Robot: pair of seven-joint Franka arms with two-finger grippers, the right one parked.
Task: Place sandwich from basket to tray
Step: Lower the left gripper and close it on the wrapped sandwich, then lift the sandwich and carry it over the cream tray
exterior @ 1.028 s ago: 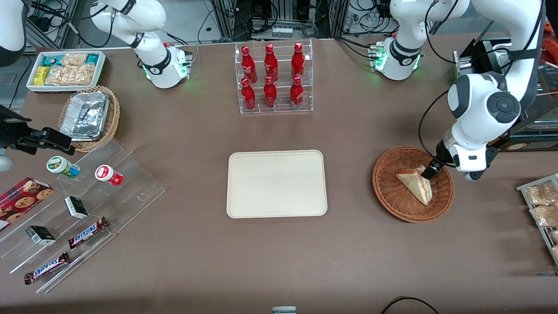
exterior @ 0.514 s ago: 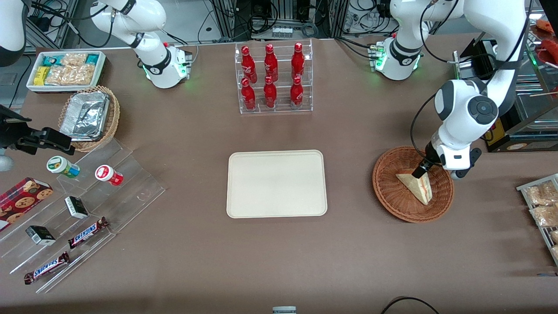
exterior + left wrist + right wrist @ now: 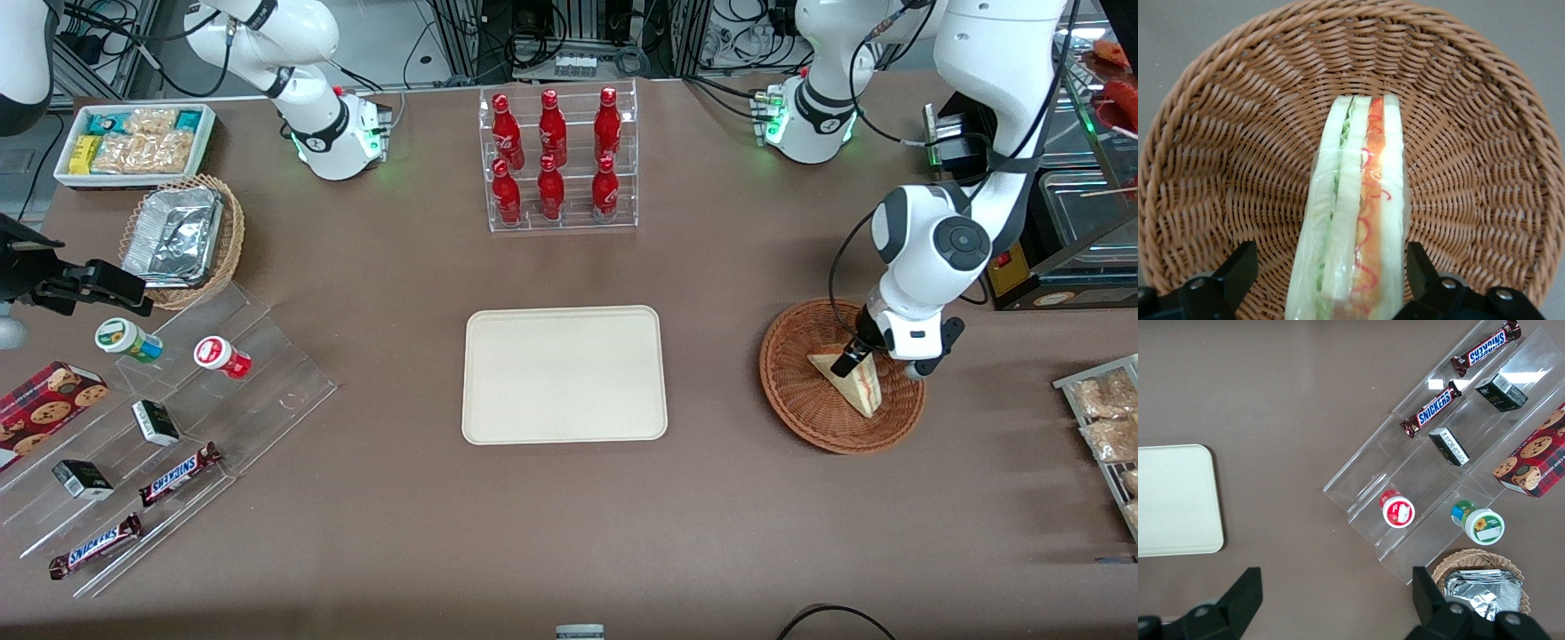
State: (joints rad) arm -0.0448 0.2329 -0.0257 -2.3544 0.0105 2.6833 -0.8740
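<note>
Well, one tray (image 3: pixel 564 373) lies bare mid-table, presumably waiting to receive; one basket (image 3: pixel 800 391), toward the working arm's end, cradles the one sandwich (image 3: pixel 1355 220) on edge, filling stripe up; one gripper (image 3: pixel 1331 283) is low inside it, fingers (image 3: pixel 1238 270) spread wide either side, apparently not yet gripping

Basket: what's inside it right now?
The basket holds only the sandwich, standing on edge. The open gripper straddles it. The weave under the sandwich is hidden.
</note>
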